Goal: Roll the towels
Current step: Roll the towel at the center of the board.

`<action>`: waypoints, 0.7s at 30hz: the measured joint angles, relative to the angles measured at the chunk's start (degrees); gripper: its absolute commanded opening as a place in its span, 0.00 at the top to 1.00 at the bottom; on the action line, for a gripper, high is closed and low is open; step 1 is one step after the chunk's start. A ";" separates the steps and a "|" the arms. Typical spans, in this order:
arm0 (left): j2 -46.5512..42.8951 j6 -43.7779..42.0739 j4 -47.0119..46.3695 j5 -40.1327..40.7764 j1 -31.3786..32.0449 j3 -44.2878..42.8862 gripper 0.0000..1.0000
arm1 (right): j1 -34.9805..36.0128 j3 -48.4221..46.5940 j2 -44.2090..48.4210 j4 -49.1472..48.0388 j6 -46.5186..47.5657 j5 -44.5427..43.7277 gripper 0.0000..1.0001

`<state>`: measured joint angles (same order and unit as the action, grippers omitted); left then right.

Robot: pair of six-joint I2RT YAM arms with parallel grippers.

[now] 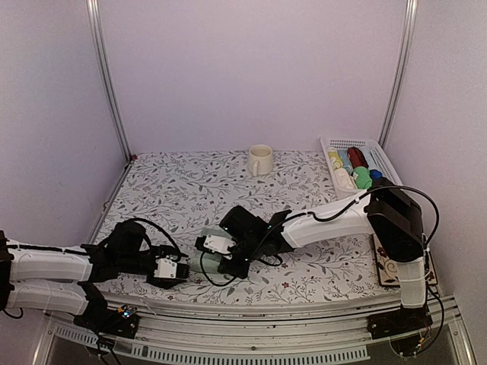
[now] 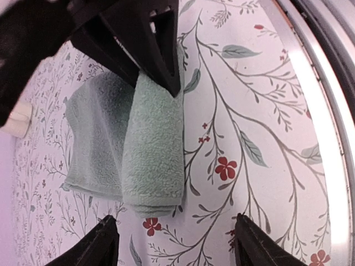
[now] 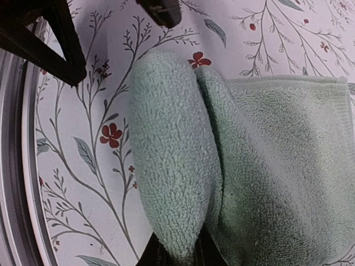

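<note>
A pale sage green towel [image 2: 150, 149] lies on the flowered tablecloth, its near edge turned over into a thick roll [image 3: 172, 155] with the flat rest [image 3: 288, 166] beside it. My right gripper [image 3: 178, 256] is shut on one end of that roll, the terry pinched between its dark fingers. In the left wrist view the same gripper's black fingers [image 2: 150, 50] reach onto the towel from above. My left gripper [image 2: 175, 244] stands open just short of the roll's other end, with nothing between its fingertips. From above, both grippers [image 1: 186, 268] [image 1: 226, 261] meet over the towel [image 1: 205, 257] near the front edge.
A cream mug [image 1: 259, 160] stands at the back centre. A white basket [image 1: 377, 152] with several coloured items sits at the back right. The table's metal front rail [image 2: 327, 138] runs close to the towel. Frame posts [image 1: 106, 76] rise at both back corners.
</note>
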<state>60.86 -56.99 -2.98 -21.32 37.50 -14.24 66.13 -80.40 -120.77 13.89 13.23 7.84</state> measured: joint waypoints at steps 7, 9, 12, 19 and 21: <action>-4.79 -4.15 -13.92 8.68 6.40 9.75 0.36 | -3.58 -6.21 -4.07 5.01 -6.12 13.66 0.87; -4.98 -5.44 -17.53 11.23 8.35 11.26 0.35 | -4.83 -7.56 -5.18 6.23 -7.54 17.25 0.87; -4.81 -6.86 -22.16 14.62 10.75 13.07 0.35 | -5.97 -9.35 -6.64 7.65 -9.16 21.16 0.87; -0.57 -9.18 -29.53 19.50 13.51 13.62 0.35 | -6.95 -11.10 -8.00 9.03 -10.80 24.76 0.87; 2.82 -9.38 -30.71 20.68 13.68 13.42 0.36 | -6.99 -11.10 -8.09 9.07 -10.88 25.24 0.87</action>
<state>63.68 -66.37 -33.69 -0.64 51.18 -0.82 59.13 -91.50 -128.86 22.96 2.35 33.08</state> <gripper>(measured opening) 0.655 0.133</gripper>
